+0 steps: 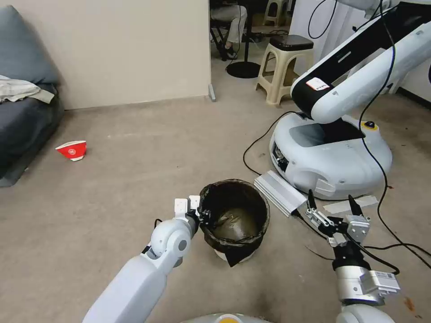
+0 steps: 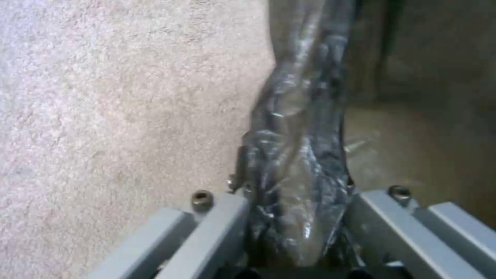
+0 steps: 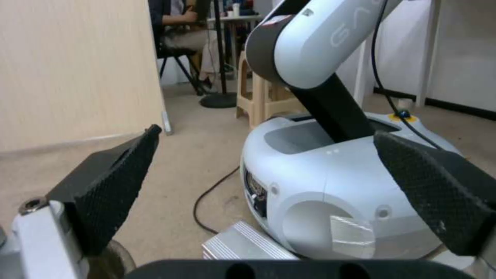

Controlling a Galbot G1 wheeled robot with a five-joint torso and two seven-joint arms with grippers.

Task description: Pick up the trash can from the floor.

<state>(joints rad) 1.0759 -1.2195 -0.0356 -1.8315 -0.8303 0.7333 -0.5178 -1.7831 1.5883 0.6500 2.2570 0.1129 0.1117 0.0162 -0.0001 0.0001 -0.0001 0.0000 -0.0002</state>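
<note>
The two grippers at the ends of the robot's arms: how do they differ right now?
The left gripper is clamped on the bag-lined rim of the trash can; the right gripper holds nothing. The left's fingers are pressed together on the crinkled plastic, while the right's black fingers stand wide apart. The left is at the can's left side; the right hangs off to its right. The left sits low above the floor, the right higher.

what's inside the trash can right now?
The trash can holds a dark bag liner, sagging brownish at the bottom; no loose rubbish shows. The left end effector clamps its rim, the near inner wall is hidden, and the right end effector is open alongside.
</note>
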